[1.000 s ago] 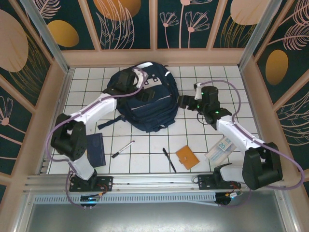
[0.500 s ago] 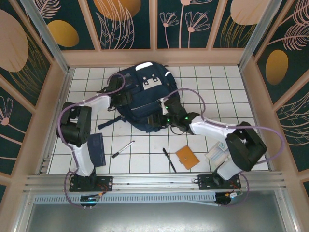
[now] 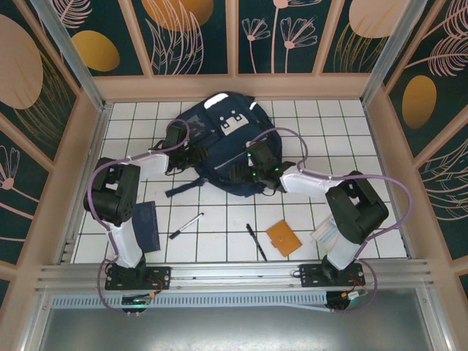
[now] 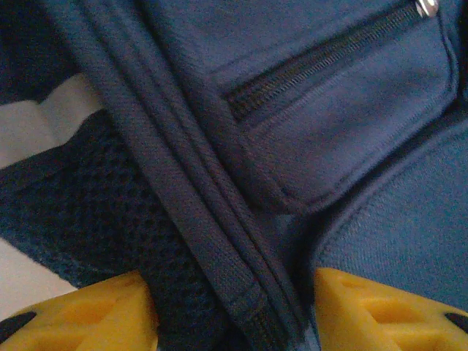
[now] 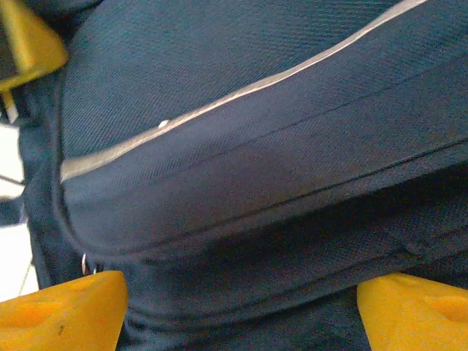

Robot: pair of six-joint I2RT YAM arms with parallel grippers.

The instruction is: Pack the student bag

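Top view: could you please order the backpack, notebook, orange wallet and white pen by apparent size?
1. Backpack
2. Notebook
3. Wallet
4. White pen, roughly wallet-length but far thinner

Student bag [image 3: 219,146] on table [image 3: 322,124], between left pincer [image 4: 234,311] and right pincer [image 5: 241,307].

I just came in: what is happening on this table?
Two robot arms work on the student bag lying on the table. The left claw straddles a fabric seam on it; the right claw, open wide, is against its near edge. A notebook, a white pen, a black pen and an orange wallet lie outside it.
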